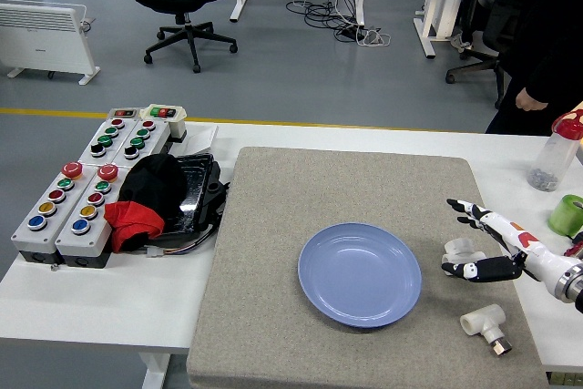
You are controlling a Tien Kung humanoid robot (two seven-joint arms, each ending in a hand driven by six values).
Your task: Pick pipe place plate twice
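While reaching in from the right, right hand (481,241) noted open, fingers spread around a pipe fitting (462,250); second pipe fitting (485,324) just nearer, plate (359,274) leftward.

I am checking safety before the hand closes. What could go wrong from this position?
1. The right hand is open around a white pipe fitting near the mat's right edge; a poor grip could knock it off the mat.
2. The second pipe fitting lies close below the arm and could be bumped.
3. The blue plate is shallow, so a fitting dropped there might roll off.
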